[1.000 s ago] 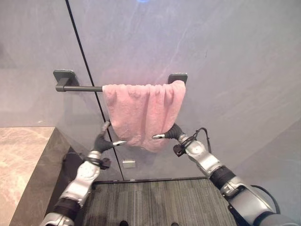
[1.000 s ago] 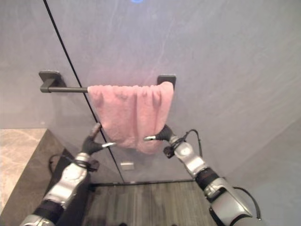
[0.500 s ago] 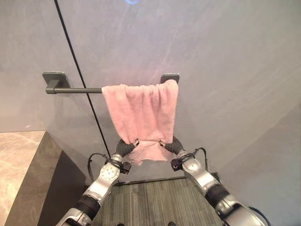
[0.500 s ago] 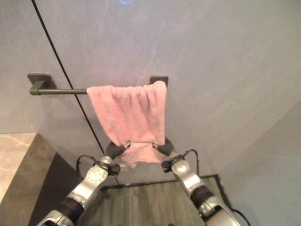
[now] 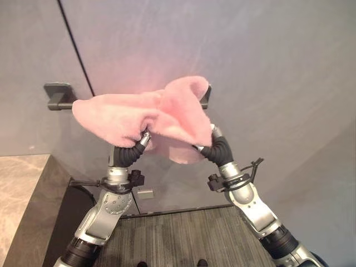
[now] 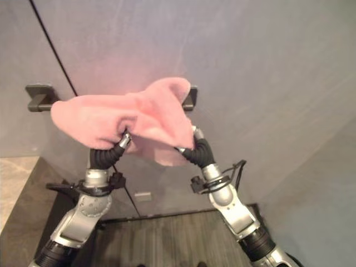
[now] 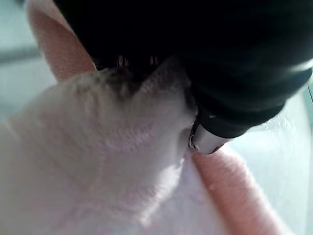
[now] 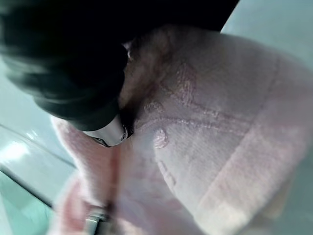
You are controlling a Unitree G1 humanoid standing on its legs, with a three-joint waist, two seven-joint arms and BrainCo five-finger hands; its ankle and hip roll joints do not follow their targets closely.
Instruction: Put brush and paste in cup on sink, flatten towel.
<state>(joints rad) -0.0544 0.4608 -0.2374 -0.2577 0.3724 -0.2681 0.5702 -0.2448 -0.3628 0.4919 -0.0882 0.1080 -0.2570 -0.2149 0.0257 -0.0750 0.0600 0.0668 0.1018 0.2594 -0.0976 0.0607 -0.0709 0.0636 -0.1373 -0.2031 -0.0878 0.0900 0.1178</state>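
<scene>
**Clearance at the rail**

Towel (image 5: 139, 114) is bunched up over both hands, covers most of the bar; only the bar's left end and left bracket (image 5: 58, 94) are exposed, right bracket (image 5: 206, 95) half hidden. Left hand (image 5: 143, 139) and right hand (image 5: 208, 139) are under the cloth, a short way apart, with towel hanging between them. Wall (image 5: 267, 72) sits right behind. Open space right of the right arm and above the towel. Counter (image 5: 22, 189) blocks lower left.

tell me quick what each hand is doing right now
Left hand: fingers pinching the fluffy pink towel.
Right hand: fingers pinching the same towel.
</scene>
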